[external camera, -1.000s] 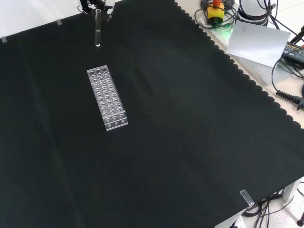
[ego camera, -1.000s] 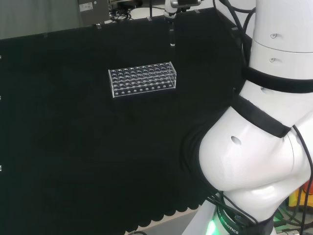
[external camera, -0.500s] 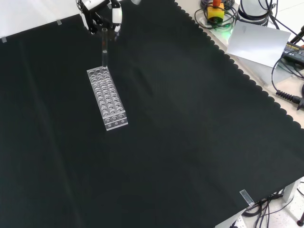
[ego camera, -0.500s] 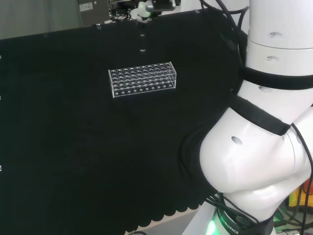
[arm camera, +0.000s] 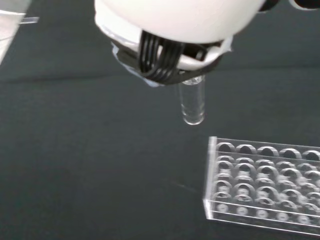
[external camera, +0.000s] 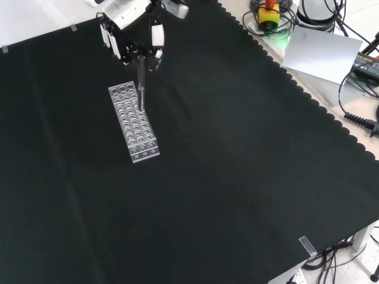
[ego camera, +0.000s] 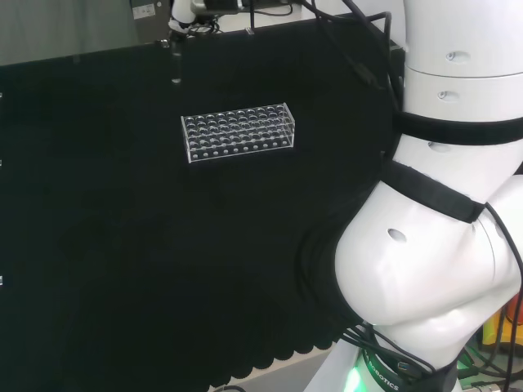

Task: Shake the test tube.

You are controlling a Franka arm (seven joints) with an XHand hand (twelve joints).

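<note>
Black cloth (external camera: pixel 237 177) of the bench: matte, faintly creased, scalloped along its edge in the front view; it lies well below the fingers and carries a single rack. White arm (ego camera: pixel 441 245): smooth, rounded links banded in black, at the right of the head view. Hand (external camera: pixel 133 26): black and white, entering from the top of the front view; its fingers (external camera: pixel 155 36) are curled downward and pinch the upper end of the test tube (external camera: pixel 141 83). Change over the last second: in the head view the hand and tube have swept leftward from a place above the rack's right end to one beyond its left end; in the front view they have come nearer and lower in the picture, so that the tube now overlaps the rack; the rack itself has not shifted. Judgement: this lateral sweep with the tube aloft reads as a stroke of the shake, so the task is under way rather than finished. Tube rack (external camera: pixel 134 121): a clear plastic block, oblong, with rows of round wells, all apparently empty; it stands below the fingers and apart from them. Test tube: a slender, clear cylinder with a rounded bottom, hanging roughly upright beneath the fingers, clear of the rack and touching nothing else; whether it holds liquid cannot be told.
</note>
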